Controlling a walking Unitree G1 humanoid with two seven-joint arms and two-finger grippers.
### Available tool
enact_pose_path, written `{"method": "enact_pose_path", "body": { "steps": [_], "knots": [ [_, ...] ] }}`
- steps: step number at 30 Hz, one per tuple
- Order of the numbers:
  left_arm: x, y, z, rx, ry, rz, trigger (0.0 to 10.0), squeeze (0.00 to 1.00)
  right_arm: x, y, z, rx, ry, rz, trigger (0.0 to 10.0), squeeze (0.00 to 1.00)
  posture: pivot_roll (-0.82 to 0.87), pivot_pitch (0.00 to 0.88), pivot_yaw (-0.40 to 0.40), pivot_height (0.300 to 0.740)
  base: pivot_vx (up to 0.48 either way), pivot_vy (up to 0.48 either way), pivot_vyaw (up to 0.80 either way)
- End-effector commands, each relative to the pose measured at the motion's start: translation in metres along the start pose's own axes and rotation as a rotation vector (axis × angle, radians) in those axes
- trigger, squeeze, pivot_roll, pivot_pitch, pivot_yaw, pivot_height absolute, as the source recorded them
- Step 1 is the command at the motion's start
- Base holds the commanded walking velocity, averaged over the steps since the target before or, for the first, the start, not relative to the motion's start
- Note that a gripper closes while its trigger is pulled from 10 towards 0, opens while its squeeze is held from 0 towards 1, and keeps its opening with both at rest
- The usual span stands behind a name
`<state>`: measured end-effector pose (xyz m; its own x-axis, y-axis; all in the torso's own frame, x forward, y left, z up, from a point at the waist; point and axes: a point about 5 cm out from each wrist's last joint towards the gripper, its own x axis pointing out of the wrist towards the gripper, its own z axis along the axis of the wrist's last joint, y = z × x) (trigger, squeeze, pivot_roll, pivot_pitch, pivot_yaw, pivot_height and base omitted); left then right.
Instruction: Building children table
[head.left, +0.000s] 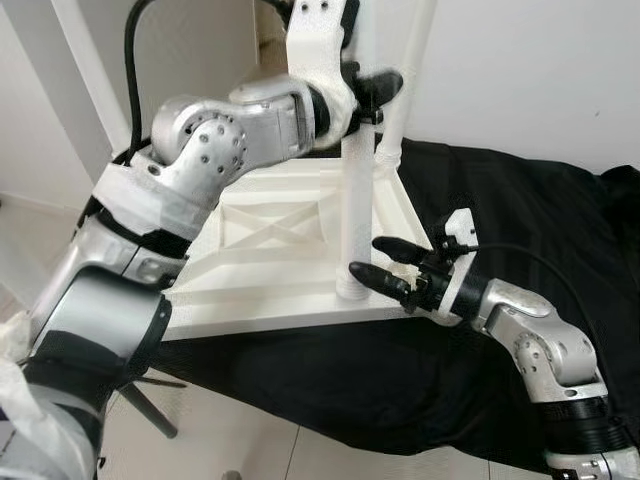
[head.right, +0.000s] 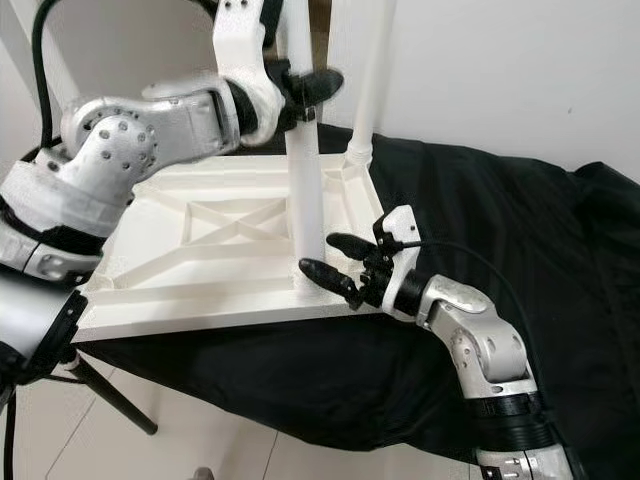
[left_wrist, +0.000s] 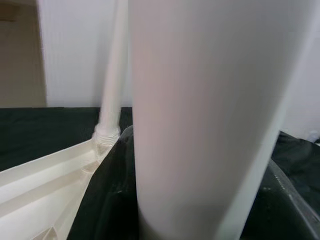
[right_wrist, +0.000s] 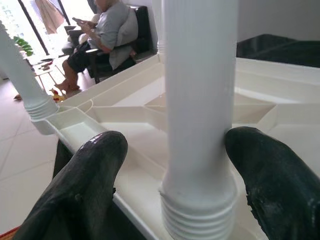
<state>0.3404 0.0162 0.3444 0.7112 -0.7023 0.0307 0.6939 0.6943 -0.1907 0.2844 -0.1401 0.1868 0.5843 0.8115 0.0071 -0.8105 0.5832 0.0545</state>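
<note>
The white table top lies upside down on a black cloth, ribs up. A white leg is held upright over it, threads showing at the base. The right pincer straddles that leg low down, fingers spread wide, one pad touching it. Up high, the left pincer is clamped round the same leg. A second leg stands in the far corner.
</note>
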Motion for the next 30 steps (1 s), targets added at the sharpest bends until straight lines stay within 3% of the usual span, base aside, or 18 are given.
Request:
{"method": "enact_pose_path", "body": {
  "steps": [1,3,6,12,17,21,24,30],
  "knots": [
    [-0.004,-0.029,0.007,0.052,-0.028,-0.52,10.0,0.0,0.003,0.001,0.007,-0.03,-0.024,-0.005,10.0,0.0,-0.06,0.0,-0.011,0.74,0.0,0.0,0.0],
    [0.0,-0.027,0.008,0.058,-0.035,-0.461,10.0,0.0,0.006,0.001,0.01,-0.035,-0.037,-0.017,10.0,0.0,-0.06,0.0,-0.007,0.74,0.0,0.0,0.0],
    [0.011,-0.017,0.012,0.056,-0.082,-0.247,10.0,0.0,0.022,0.0,0.02,-0.068,-0.088,-0.102,10.0,0.0,-0.06,0.0,-0.011,0.74,0.0,0.0,0.0],
    [0.013,-0.01,0.02,0.172,-0.186,-0.105,10.0,0.0,0.044,-0.007,0.031,-0.095,-0.149,-0.238,10.0,0.0,-0.05,0.0,-0.02,0.74,0.0,0.0,0.0],
    [0.014,0.0,0.02,0.14,-0.248,-0.022,10.0,0.0,0.06,-0.014,0.042,-0.134,-0.198,-0.34,10.0,0.0,-0.04,0.0,-0.022,0.74,0.0,0.0,0.0],
    [0.015,0.003,0.02,0.119,-0.27,0.002,10.0,0.0,0.063,-0.015,0.044,-0.154,-0.205,-0.376,10.0,0.0,-0.04,0.0,-0.022,0.74,0.0,0.0,0.0],
    [0.015,0.006,0.025,0.103,-0.312,0.059,10.0,0.0,0.07,-0.02,0.047,-0.208,-0.227,-0.524,10.0,0.0,-0.03,0.0,-0.021,0.74,0.0,0.0,0.0],
    [0.012,0.005,0.038,0.107,-0.339,0.04,10.0,0.0,0.078,-0.023,0.036,-0.297,-0.207,-0.679,10.0,0.0,-0.04,0.0,-0.018,0.74,0.0,0.0,0.0]
  ]
}}
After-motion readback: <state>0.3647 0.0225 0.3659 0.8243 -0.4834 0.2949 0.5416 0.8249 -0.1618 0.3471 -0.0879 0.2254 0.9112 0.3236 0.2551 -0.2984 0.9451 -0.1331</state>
